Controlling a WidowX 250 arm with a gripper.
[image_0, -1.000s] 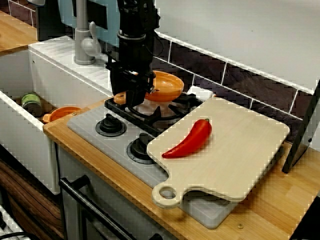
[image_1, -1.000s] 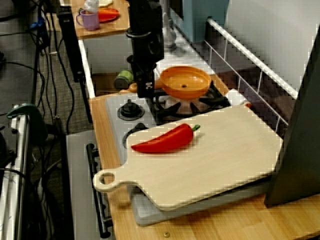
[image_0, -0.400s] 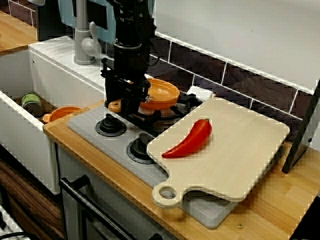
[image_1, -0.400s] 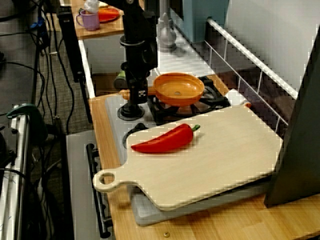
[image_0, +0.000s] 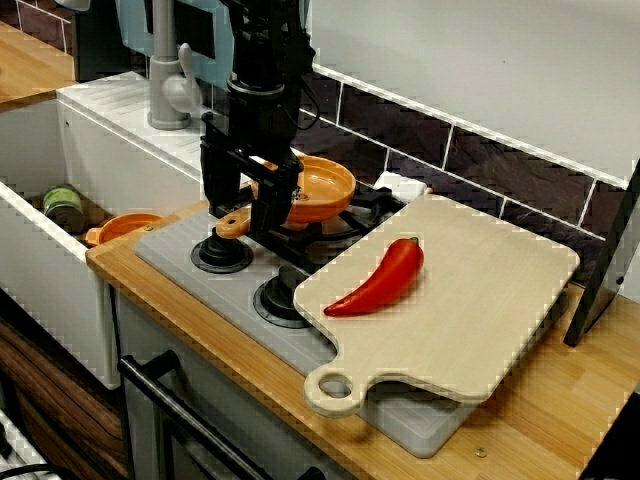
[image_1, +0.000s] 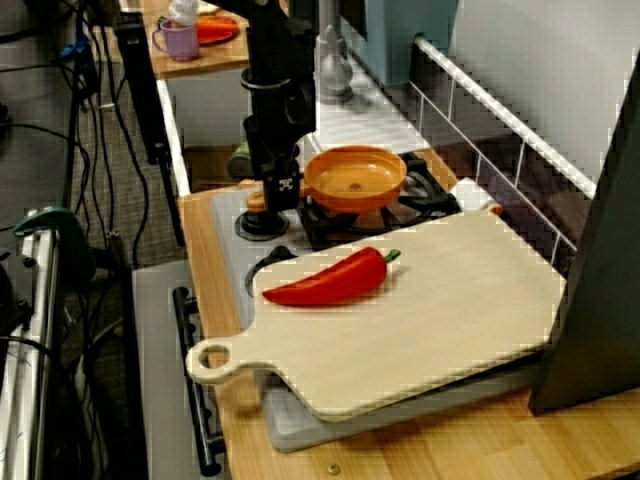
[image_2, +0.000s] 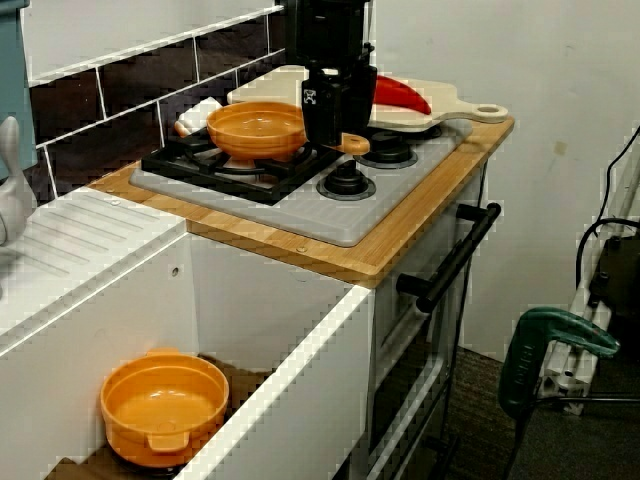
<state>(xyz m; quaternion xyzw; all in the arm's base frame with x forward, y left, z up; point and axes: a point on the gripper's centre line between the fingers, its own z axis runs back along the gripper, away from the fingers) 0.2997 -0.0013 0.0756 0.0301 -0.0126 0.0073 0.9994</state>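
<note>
Black two-fingered gripper (image_0: 241, 212) is seen spread astride the stubby handle (image_0: 231, 219) of the round orange plastic pan (image_0: 316, 186), which is seated on the black burner grate (image_0: 343, 223). Should the handle be caught sideways, the pan could be tipped or slid off the grate.

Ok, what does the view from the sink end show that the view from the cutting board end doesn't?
Only the sink-end view: the orange bowl lying in the sink. Only the board-end view: a purple mug on the far table, and the red pepper in full. Both: the orange pan on the burner, the gripper with its jaws open at the pan's handle, and the cutting board.
</note>
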